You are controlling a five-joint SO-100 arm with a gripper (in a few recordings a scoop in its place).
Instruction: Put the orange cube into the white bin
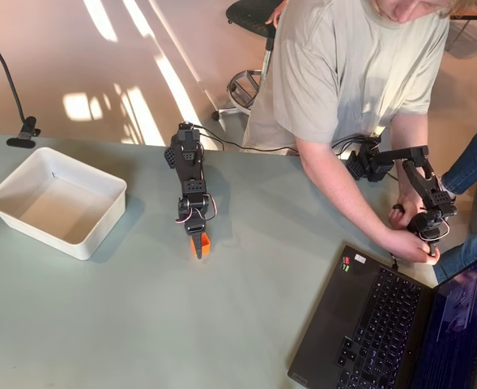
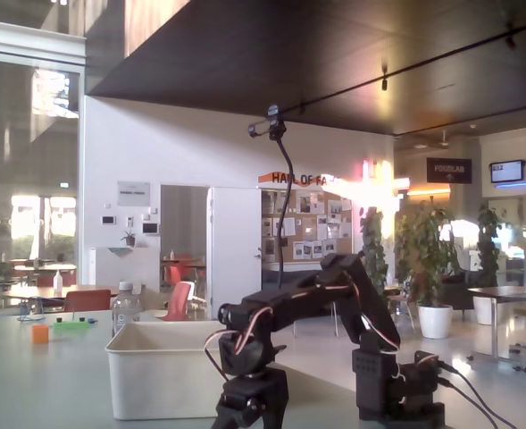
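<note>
Where sunlight falls, pale-green table (image 1: pixel 141 324).

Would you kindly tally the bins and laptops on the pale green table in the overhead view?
Shallow white plastic bin: 1
Open black laptop: 1
Total: 2

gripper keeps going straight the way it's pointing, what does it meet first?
Probably the orange cube. In the overhead view the gripper points down-picture, tips already at the cube; contact unclear. Beyond lies bare table.
</note>
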